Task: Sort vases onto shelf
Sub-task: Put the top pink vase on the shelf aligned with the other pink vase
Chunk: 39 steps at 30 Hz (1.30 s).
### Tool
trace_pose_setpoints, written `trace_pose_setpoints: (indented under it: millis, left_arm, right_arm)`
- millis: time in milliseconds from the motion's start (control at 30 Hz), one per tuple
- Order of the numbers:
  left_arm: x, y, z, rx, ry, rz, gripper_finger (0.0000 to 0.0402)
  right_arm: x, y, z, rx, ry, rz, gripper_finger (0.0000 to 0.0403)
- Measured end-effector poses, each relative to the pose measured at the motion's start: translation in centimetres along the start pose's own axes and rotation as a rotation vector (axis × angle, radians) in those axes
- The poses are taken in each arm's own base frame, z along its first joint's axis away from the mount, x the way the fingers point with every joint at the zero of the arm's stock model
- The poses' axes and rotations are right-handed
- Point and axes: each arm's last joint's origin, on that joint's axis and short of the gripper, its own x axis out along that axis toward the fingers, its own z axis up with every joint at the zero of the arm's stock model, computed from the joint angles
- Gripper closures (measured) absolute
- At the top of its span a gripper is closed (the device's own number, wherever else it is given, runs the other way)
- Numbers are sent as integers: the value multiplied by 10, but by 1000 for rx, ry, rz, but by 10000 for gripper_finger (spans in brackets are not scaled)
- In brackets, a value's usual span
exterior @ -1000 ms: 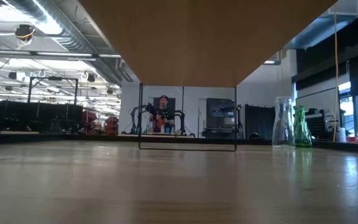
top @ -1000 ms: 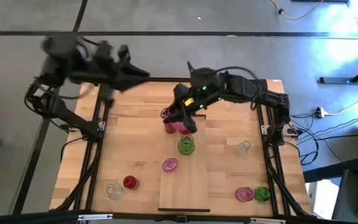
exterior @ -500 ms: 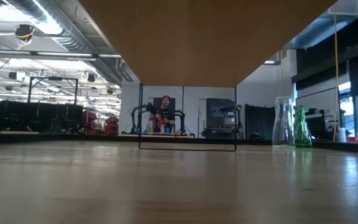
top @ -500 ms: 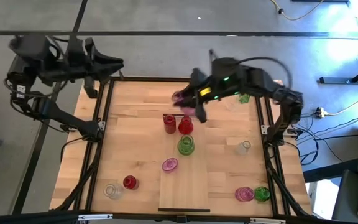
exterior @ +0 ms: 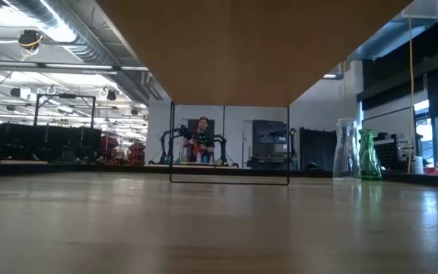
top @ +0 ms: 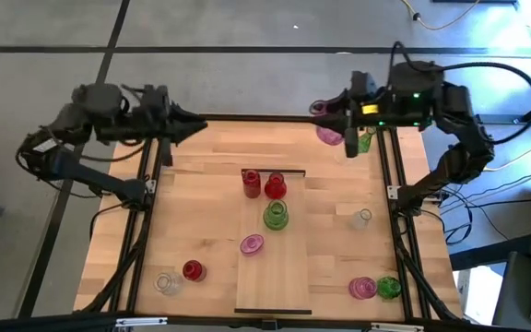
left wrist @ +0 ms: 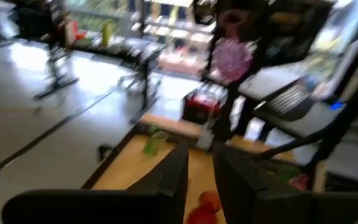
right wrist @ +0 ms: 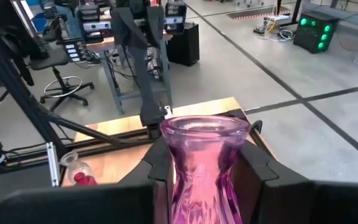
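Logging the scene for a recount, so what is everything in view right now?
shelf: one, pale wood, mid-table.
red vases: three; two at the shelf's far end, one on the tabletop to its left.
green vases: three; on the shelf, far right corner, near right corner.
pink vases: three; at the shelf's left edge, near right corner, one in the air.
clear vases: two sure;.
person: one, far behind.
right gripper: holding the pink vase above the far edge.
left gripper: open, empty, far left.
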Motion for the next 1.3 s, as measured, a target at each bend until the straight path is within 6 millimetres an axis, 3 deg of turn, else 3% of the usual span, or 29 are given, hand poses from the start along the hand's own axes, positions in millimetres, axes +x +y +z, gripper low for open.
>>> trace_pose_setpoints:
  millis: [267,400,533,733,867,1100,1300]
  left_arm:
    - [-11,16,-69,-88,-155,-7,334]
    - [-30,24,-92,-174,-279,-39,334]
    - [-39,28,-109,-250,-376,-84,334]
    - [-38,31,-122,-264,-411,-95,334]
    - [-33,31,-130,-246,-379,-77,334]
    - [-30,35,-136,-212,-352,50,334]
    - [-29,36,-138,-216,-336,86,334]
  right_arm:
    - [-5,-2,-12,25,59,-9,319]
    - [-6,-4,-30,61,79,-31,319]
    - [-11,-7,-49,143,-31,-20,319]
    - [-25,-9,-92,280,-219,40,319]
    - [-17,11,-121,284,-315,162,319]
    - [1,50,-151,300,-436,389,319]
    - [6,71,-183,340,-549,533,319]
